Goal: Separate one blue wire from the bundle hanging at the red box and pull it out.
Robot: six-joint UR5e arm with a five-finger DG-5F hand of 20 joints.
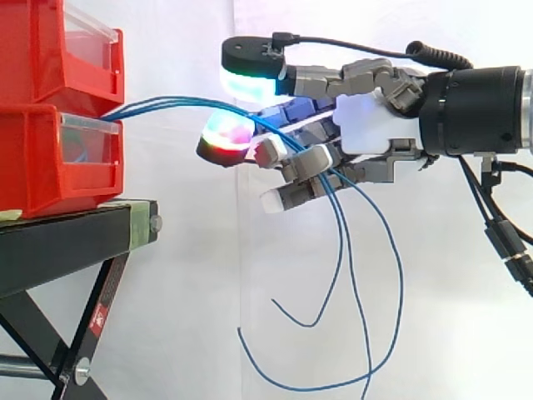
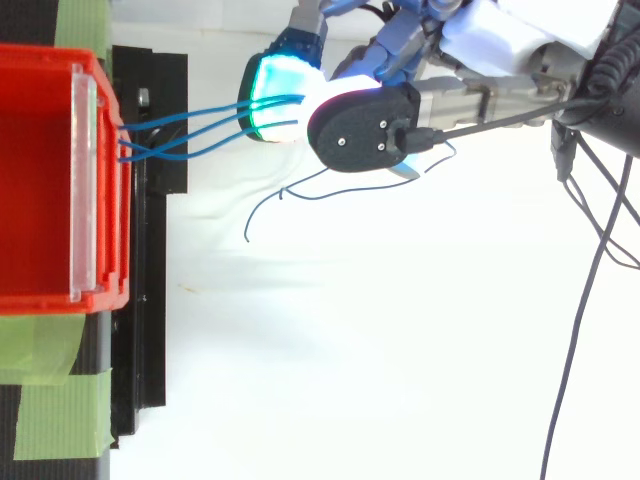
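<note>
Wires [image 1: 166,102] are running level from the red bin [image 1: 50,158] at frame left into the hand [image 1: 366,125] right of centre, whose fingers [image 1: 250,79] are standing apart above and below them.

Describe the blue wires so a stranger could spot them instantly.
Find the two stacked red bins on the black stand. From the lower bin, at its upper front edge, thin blue wires arc across to the hand and dangle beneath it in loose curls. Nothing else is that thin, blue and free-hanging.
</note>
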